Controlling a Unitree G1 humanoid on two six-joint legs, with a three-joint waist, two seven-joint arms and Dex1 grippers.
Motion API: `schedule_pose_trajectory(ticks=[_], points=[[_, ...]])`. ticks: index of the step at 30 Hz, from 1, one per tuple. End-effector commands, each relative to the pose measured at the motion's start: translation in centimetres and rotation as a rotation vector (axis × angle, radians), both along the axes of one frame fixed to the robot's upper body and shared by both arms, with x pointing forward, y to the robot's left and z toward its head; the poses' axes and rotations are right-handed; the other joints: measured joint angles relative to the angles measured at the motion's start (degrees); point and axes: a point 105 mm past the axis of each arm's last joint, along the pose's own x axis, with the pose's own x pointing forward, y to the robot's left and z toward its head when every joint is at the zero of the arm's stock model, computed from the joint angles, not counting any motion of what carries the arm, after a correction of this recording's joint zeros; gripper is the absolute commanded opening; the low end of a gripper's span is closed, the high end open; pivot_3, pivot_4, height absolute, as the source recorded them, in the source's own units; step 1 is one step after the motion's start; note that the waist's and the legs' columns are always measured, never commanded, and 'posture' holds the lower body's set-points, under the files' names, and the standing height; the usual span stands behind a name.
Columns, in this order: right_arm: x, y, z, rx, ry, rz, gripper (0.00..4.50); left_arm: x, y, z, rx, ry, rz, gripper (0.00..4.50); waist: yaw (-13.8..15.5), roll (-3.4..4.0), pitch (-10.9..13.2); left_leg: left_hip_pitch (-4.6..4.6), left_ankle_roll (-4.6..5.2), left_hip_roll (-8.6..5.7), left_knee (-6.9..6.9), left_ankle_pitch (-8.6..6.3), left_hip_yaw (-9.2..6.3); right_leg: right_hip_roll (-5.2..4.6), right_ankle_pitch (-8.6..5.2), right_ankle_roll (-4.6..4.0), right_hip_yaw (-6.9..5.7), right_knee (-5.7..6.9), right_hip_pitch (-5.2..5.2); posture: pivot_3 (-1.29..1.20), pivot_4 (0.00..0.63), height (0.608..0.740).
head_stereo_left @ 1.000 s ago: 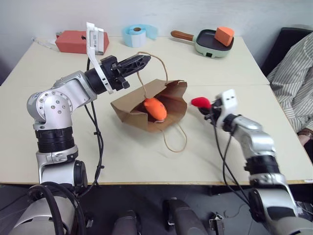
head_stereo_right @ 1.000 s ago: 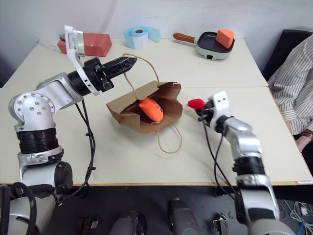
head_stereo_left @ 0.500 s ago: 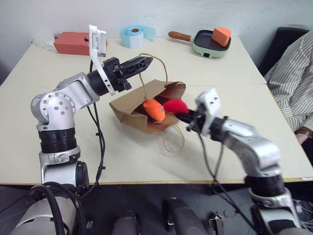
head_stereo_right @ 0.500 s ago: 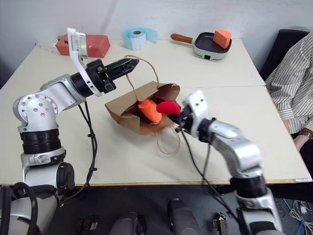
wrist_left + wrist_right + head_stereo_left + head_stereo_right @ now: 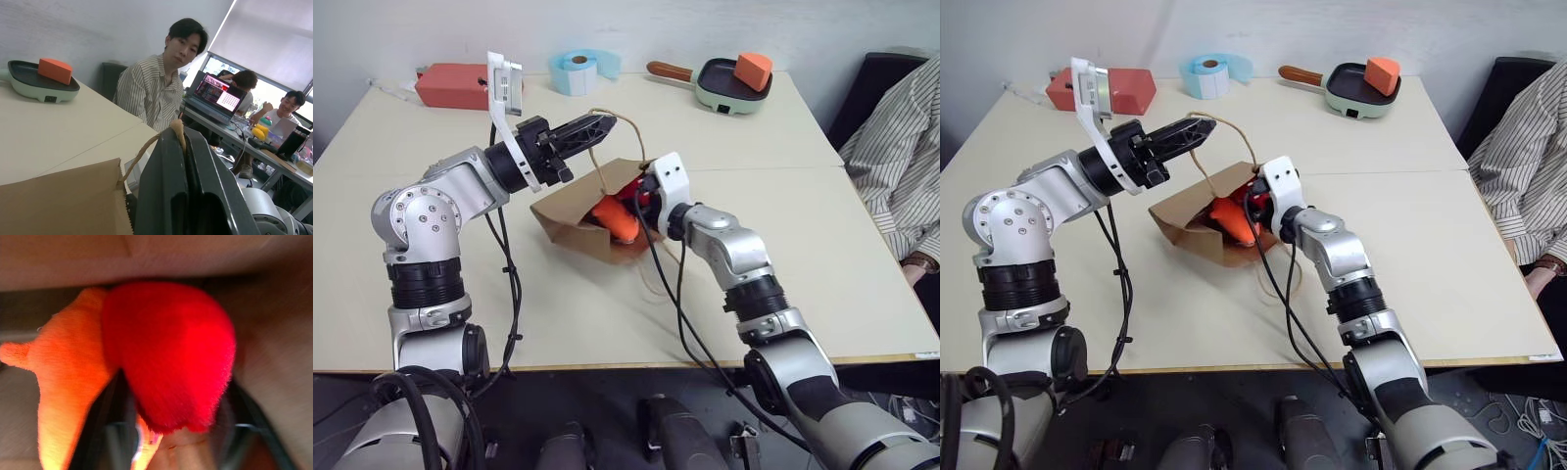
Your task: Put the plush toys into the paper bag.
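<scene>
The right gripper point(image 5: 639, 199) is reaching into the mouth of the paper bag point(image 5: 570, 217), and its fingers are lying hidden behind its white wrist housing in both head views. The red toy point(image 5: 168, 355) is showing there as no more than a sliver at the bag's opening; in the right wrist view it is blurring and covering only the tips of the fingers, so whether they are gripping it cannot be told. The orange fish point(image 5: 615, 217) is sitting half hidden inside the bag, its eyes not visible. The person's striped sleeve point(image 5: 899, 147) is being cut off by the edge. The red box point(image 5: 450, 84) is partly covered by the left wrist's camera plate.
</scene>
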Motion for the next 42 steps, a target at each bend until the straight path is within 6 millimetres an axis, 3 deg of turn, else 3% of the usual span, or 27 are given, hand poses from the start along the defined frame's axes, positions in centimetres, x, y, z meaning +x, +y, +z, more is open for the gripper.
schedule_pose_trajectory(ticks=[1, 5, 6, 10, 14, 16, 18, 25, 29, 35, 42], points=[[-0.2, 0.6, 2.7, 0.065, -0.071, 0.027, 3.26, -0.7, 0.4, 1.3, -0.023, -0.068, 0.009, 0.00, -0.2, 0.00, 0.0, 0.00, 0.00, 0.00, 0.00, 0.00, -0.01, 0.00, 0.00, 0.00, -0.01, 0.01, 0.00, 0.00, 0.150, 0.740], [-4.0, 0.0, 4.7, 0.149, -0.086, 0.181, 4.48, -0.4, 0.8, 1.3, -0.032, -0.062, 0.033, 0.00, -0.2, 0.00, 0.0, -0.04, 0.00, 0.02, 0.00, 0.00, -0.08, -0.01, 0.00, 0.00, -0.07, 0.02, 0.00, 0.00, 0.150, 0.740], [-5.0, -0.3, 4.7, 0.141, -0.084, 0.217, 4.48, -0.4, 0.8, 1.3, -0.034, -0.062, 0.035, 0.00, -0.1, 0.00, 0.0, -0.08, 0.00, 0.02, -0.02, 0.00, -0.12, -0.02, 0.00, 0.00, -0.12, -0.01, 0.00, 0.00, 0.150, 0.740], [-11.2, -4.6, 3.1, 0.042, -0.033, 0.341, 4.48, -0.2, 1.0, 1.4, -0.035, -0.058, 0.040, 0.00, 1.3, 0.00, 0.0, -0.14, 0.01, 0.02, -0.06, -0.01, -0.24, -0.04, 0.00, 0.00, -0.20, -0.18, 0.04, 0.00, 0.150, 0.740], [-13.6, -9.6, 0.6, -0.021, 0.083, 0.224, 4.48, 0.0, 0.9, 1.3, -0.030, -0.048, 0.031, 0.00, 1.7, -0.02, 0.0, -0.20, 0.05, -0.01, -0.04, -0.03, -0.23, -0.06, 0.00, 0.01, -0.19, -0.31, 0.07, 0.00, 0.150, 0.740], [-14.5, -10.5, -0.5, -0.074, 0.083, 0.205, 4.48, 0.1, 0.7, 1.3, -0.029, -0.045, 0.023, 0.00, 1.8, -0.03, 0.0, -0.18, 0.04, -0.04, -0.04, -0.03, -0.23, -0.05, 0.00, 0.00, -0.18, -0.38, 0.07, 0.00, 0.150, 0.740], [-15.4, -9.9, -1.0, -0.144, 0.008, 0.257, 4.48, 0.3, 0.4, 1.3, -0.029, -0.043, 0.014, 0.00, 1.5, -0.04, 0.0, -0.11, 0.04, -0.05, -0.04, -0.03, -0.19, -0.02, 0.00, 0.00, -0.12, -0.42, 0.07, 0.00, 0.150, 0.740], [-16.1, -7.4, -2.3, -0.374, -0.281, 0.495, 4.48, 0.8, 0.0, 1.5, -0.013, -0.038, -0.001, 0.00, 1.4, -0.08, 0.0, 0.05, 0.00, -0.16, -0.04, -0.01, -0.01, 0.08, 0.00, 0.01, 0.13, -0.33, 0.10, 0.00, 0.150, 0.740], [-15.9, -5.5, -4.5, -0.478, -0.378, 0.608, 4.48, 1.5, 0.2, 2.3, -0.023, -0.037, 0.015, 0.00, 1.6, -0.13, 0.0, 0.04, 0.02, -0.17, -0.03, -0.01, -0.01, 0.04, 0.00, 0.01, 0.13, -0.38, 0.09, 0.00, 0.150, 0.740], [-14.6, -4.5, -5.3, -0.485, -0.420, 0.601, 4.48, 2.7, 1.1, 3.7, -0.099, -0.012, 0.087, 0.00, 1.5, -0.14, 0.0, 0.04, 0.02, -0.14, 0.02, -0.01, -0.01, 0.00, 0.00, 0.01, 0.12, -0.30, 0.07, 0.00, 0.150, 0.740], [-12.0, -3.7, -5.6, -0.537, -0.481, 0.489, 4.48, 2.5, 1.1, 3.5, -0.081, -0.016, 0.084, 0.00, 1.3, -0.14, 0.0, 0.05, 0.03, -0.13, 0.04, -0.01, -0.01, 0.00, 0.00, 0.00, 0.11, -0.25, 0.06, 0.00, 0.150, 0.740]])
